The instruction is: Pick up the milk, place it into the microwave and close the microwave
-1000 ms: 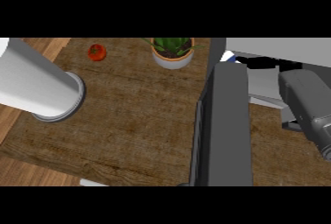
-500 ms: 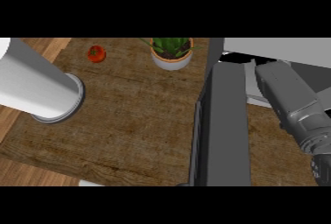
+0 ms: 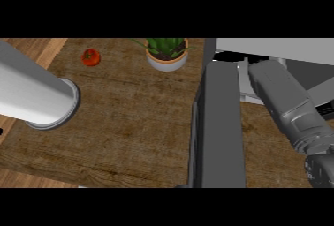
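Observation:
The microwave [image 3: 280, 46] stands at the upper right, a grey box with its dark door [image 3: 220, 128] swung open toward me across the counter. Right of the door lies my right forearm [image 3: 290, 110], its far end at the microwave's opening. The hand beyond that end is hidden under the microwave's top. I cannot make out the milk; only small white patches [image 3: 228, 56] show at the opening. At the left stands a large white cylinder, and my left hand does not show.
A potted green plant [image 3: 167, 55] stands at the back of the wooden counter [image 3: 130, 132], just left of the microwave. Farther left at the back lies a red tomato [image 3: 90, 57]. The counter's front edge runs along the lower left.
My right forearm has swung left and forward, closer to the open door and deeper toward the microwave's opening. The cylinder, plant and tomato have stayed put.

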You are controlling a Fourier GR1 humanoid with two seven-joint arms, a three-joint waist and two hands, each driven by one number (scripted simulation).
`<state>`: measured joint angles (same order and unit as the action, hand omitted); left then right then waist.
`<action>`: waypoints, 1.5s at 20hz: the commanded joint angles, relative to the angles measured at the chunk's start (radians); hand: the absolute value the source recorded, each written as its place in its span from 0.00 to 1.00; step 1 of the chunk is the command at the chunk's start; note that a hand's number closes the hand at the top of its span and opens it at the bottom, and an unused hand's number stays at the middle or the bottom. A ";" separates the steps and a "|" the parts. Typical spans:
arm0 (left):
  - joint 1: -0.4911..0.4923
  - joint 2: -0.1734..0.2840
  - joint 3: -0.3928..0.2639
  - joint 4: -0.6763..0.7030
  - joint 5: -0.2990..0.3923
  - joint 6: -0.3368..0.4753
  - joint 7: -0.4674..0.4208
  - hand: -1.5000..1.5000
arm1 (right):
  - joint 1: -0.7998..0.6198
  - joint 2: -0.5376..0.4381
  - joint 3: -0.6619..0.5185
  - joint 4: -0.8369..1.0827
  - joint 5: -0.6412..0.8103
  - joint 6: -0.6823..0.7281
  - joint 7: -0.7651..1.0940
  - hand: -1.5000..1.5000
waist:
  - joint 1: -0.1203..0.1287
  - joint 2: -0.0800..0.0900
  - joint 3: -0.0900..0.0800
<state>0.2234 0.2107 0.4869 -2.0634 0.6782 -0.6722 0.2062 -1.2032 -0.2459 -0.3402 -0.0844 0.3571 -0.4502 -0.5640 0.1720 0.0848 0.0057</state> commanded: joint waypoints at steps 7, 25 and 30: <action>0.031 -0.065 -0.062 0.010 -0.075 -0.036 -0.014 0.00 | 0.024 0.002 -0.041 -0.028 -0.032 -0.020 -0.046 0.00 | -0.045 -0.027 -0.003; 0.051 -0.132 -0.228 0.146 -0.227 -0.263 -0.077 0.00 | 0.237 0.015 -0.142 -0.024 -0.170 0.532 -0.230 0.00 | -0.143 -0.070 -0.004; -0.029 -0.200 -0.316 0.135 -0.364 -0.222 -0.063 0.00 | 0.309 0.112 -0.145 -0.040 -0.199 0.599 -0.275 0.00 | -0.174 -0.085 -0.005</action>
<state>0.2460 0.0380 0.2174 -1.9361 0.3877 -0.9100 0.1307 -0.9448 -0.1885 -0.4798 -0.1154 0.1817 0.0838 -0.8112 0.0227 0.0117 0.0013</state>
